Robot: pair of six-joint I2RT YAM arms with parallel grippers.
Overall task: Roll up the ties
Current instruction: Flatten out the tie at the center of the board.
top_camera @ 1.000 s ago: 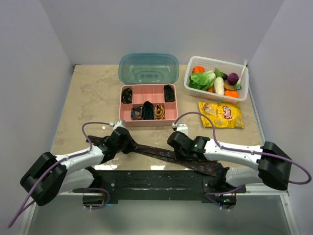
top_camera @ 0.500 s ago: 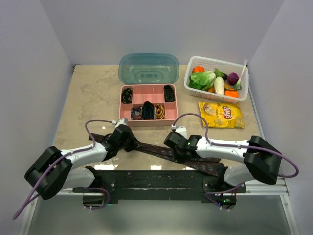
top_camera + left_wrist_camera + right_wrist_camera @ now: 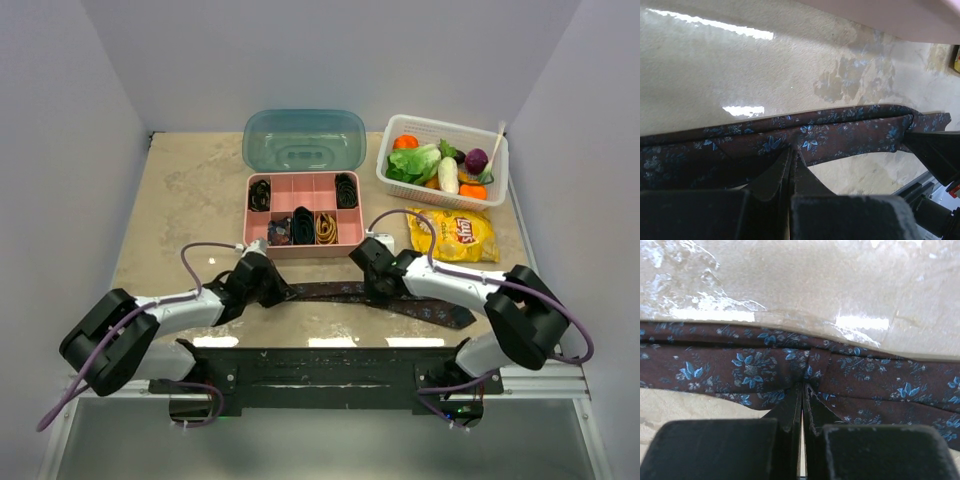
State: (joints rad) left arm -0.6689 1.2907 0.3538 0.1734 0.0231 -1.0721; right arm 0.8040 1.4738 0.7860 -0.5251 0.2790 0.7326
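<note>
The left gripper (image 3: 271, 289) and right gripper (image 3: 379, 284) each pinch the maroon floral tie (image 3: 330, 291) lying stretched along the worktop (image 3: 180, 190).

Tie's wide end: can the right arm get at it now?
Probably not directly. The fingers of the right arm are shut on the tie partway along, and the wide end lies beside that arm's own forearm. Nothing covers it, but the arm would have to let go and fold back.
</note>
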